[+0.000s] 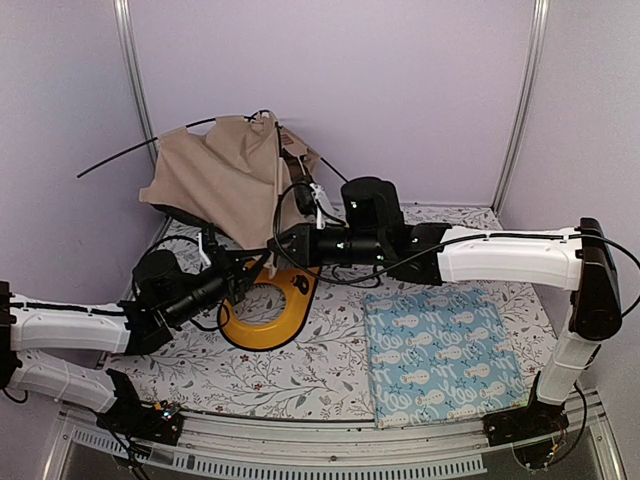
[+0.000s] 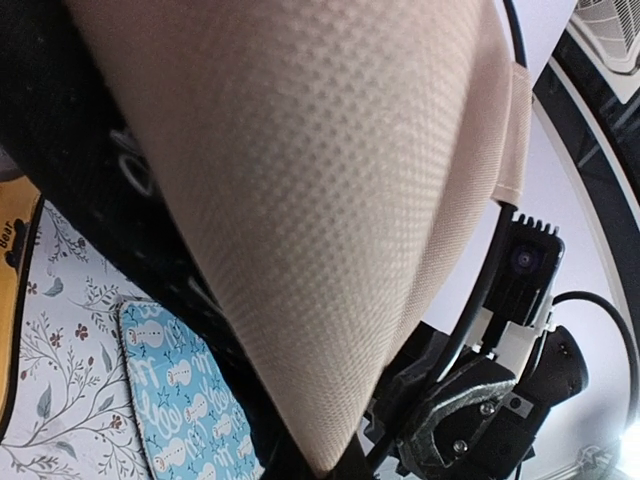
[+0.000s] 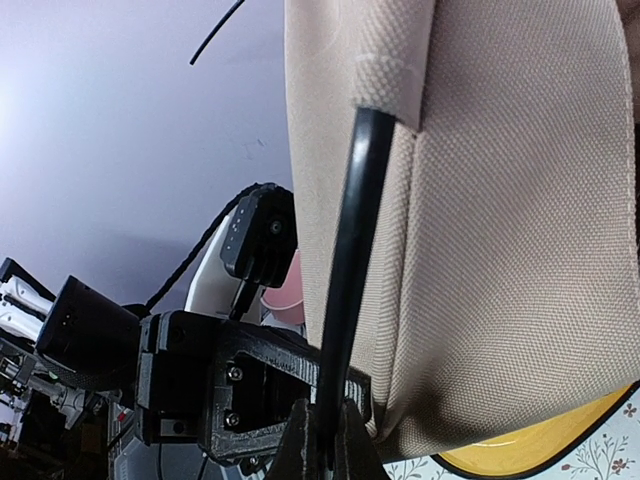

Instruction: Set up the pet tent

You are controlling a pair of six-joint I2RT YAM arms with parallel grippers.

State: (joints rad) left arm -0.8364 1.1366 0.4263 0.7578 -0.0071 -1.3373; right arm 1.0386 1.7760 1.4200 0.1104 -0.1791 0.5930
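The pet tent (image 1: 225, 175) is a beige fabric heap with thin black poles, half raised at the back left against the wall. My right gripper (image 1: 281, 243) is shut on a black pole (image 3: 348, 280) just below where it leaves the fabric sleeve; its jaws (image 3: 322, 455) pinch the pole. My left gripper (image 1: 250, 268) is close beside it, at the tent's lower corner. In the left wrist view the beige fabric (image 2: 320, 200) fills the frame and tapers to a tip between my left gripper's (image 2: 332, 465) jaws, which look shut on it.
A yellow oval bowl tray (image 1: 262, 325) lies right under both grippers. A light blue patterned mat (image 1: 445, 355) lies flat at the front right. One loose pole end (image 1: 115, 160) sticks out left towards the wall. Walls stand close behind and on the left.
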